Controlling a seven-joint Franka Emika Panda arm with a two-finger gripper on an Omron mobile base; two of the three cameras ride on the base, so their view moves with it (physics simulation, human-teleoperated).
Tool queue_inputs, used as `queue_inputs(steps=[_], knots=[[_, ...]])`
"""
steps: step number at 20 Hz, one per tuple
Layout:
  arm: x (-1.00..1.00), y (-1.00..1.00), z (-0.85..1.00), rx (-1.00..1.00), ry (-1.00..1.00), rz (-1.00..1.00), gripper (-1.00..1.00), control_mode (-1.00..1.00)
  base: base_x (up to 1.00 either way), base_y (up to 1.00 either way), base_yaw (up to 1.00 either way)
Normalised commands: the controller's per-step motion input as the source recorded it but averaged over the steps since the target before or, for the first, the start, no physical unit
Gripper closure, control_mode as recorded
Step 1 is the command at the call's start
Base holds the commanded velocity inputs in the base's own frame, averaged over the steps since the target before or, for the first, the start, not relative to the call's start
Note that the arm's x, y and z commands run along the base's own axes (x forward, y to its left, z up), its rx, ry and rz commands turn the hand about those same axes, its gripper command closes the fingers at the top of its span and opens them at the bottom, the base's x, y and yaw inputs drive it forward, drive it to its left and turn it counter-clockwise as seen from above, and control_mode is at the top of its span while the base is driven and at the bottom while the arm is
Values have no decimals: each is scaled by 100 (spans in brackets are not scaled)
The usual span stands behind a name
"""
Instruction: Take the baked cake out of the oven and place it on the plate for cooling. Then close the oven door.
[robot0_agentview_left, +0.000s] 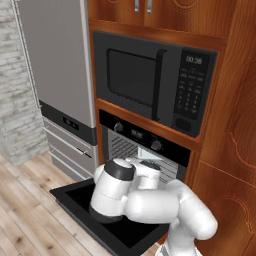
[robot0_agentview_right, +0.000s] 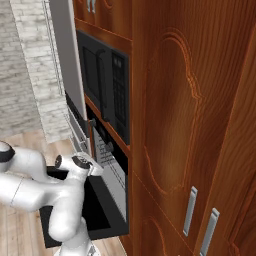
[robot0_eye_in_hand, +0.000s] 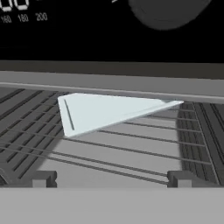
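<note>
Now gripper (robot0_eye_in_hand: 112, 178) at oven (robot0_agentview_left: 142, 150) mouth, seemingly open.

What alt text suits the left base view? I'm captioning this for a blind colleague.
The black oven stands open, its oven door dropped flat, and the white robot arm reaches toward the wire racks. Above sits a black microwave in wooden cabinetry, with a grey fridge to the left.

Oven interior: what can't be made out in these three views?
- The pale wedge on the oven's wire rack in the hand view: it is too flat-shaded to identify.
- The oven cavity in the left base view: the arm covers its lower part.
- The oven door: arm and frame edge cut it off.
- The pincer: its tips stand apart, nothing between.
</note>
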Motion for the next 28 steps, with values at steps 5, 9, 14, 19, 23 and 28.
queue_inputs(steps=[5,9,14,19,23,28], knots=[[-46,20,37,-2,2,-4,-100,-100,0,0,0],[-46,15,34,0,3,-3,-100,-100,0,0,0],[-29,21,37,0,4,-4,-100,-100,0,0,0],[-36,21,21,-1,1,-2,-100,-100,0,0,0],[-34,12,5,0,0,0,-100,-100,0,0,0],[-28,16,1,-1,0,0,-100,-100,0,0,0]])
